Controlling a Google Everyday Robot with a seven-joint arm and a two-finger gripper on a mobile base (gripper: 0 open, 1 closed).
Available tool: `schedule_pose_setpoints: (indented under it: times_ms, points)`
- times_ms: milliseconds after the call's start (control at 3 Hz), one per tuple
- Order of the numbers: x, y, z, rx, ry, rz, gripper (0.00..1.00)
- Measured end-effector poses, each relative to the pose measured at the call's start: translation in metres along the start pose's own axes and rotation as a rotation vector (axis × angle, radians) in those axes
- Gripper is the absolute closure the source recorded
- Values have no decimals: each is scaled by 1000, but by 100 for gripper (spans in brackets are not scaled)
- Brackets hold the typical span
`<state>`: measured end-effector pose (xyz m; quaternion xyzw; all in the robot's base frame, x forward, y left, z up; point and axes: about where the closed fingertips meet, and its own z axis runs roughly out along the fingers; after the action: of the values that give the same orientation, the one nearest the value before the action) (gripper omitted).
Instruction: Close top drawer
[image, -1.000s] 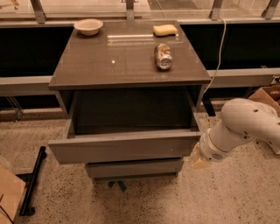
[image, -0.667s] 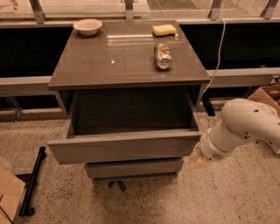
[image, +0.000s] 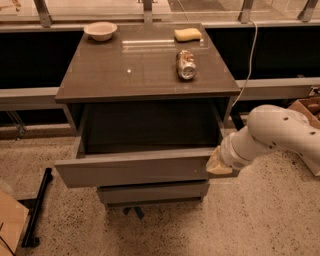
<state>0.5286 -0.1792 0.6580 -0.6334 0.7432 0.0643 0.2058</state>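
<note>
Camera view: the wide grey-brown top drawer (image: 135, 169) with its plain flat front stands pulled well out of the cabinet. The robot's pale hand (image: 218, 163) sits at the front's right end, touching it or just beside it; whether it is clenched or released I cannot tell. A push from that corner could skew and jam the drawer, or slip off its edge. A hard shove might roll the dented silver can (image: 186, 64) lying on the brown tabletop (image: 125, 75).
</note>
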Motion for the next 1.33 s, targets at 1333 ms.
schedule_pose_setpoints:
  times_ms: [1333]
  points:
    - [-42,-114,8,163,-84,-91,100]
